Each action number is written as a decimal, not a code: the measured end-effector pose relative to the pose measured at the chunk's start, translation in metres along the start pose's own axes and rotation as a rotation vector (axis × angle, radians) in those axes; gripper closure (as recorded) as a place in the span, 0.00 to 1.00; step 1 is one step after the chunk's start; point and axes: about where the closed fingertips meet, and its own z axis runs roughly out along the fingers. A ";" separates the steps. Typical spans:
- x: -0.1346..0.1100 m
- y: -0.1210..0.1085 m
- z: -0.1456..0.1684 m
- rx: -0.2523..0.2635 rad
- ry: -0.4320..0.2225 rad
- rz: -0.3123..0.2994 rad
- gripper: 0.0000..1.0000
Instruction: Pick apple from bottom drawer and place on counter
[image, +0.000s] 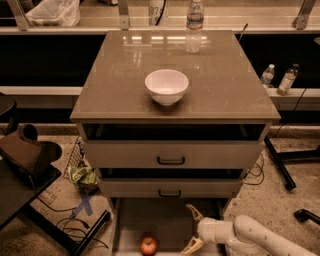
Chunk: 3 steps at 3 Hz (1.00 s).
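The small round red apple (148, 245) with a yellowish patch lies on the flat grey-tan floor of the wide, shallow bottom drawer (150, 217), which is pulled out. It sits to the left of the jaws and a little lower in the view, near them but not touching. The cream two-finger gripper (194, 229) on its pale arm hangs over the right part of the same drawer. Its jaws are spread wide, one finger pointing up toward the drawer fronts and the other down toward the near edge, and the gap between them faces the apple and holds nothing.

The apple looks light, firm and smooth-skinned, so it should keep its shape under a squeeze. Being round, it is likely to roll on the plain floor if one finger nudges it first, and its waxy skin may slide out of a shallow pinch. The best hold is probably across its widest middle, with the fingers on opposite sides and the fruit seated deep between them. Moderate pressure should avoid bruising.

Far above and behind the jaws is the large glossy taupe-brown counter (220, 85). It carries a white ceramic bowl (166, 86) and a clear plastic water bottle (194, 26), with bare surface on either side of the bowl.
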 end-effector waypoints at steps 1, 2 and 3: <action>0.000 0.000 0.000 0.000 0.000 0.000 0.00; -0.001 0.007 0.012 -0.019 0.006 0.009 0.00; 0.006 0.030 0.054 -0.076 0.002 0.024 0.00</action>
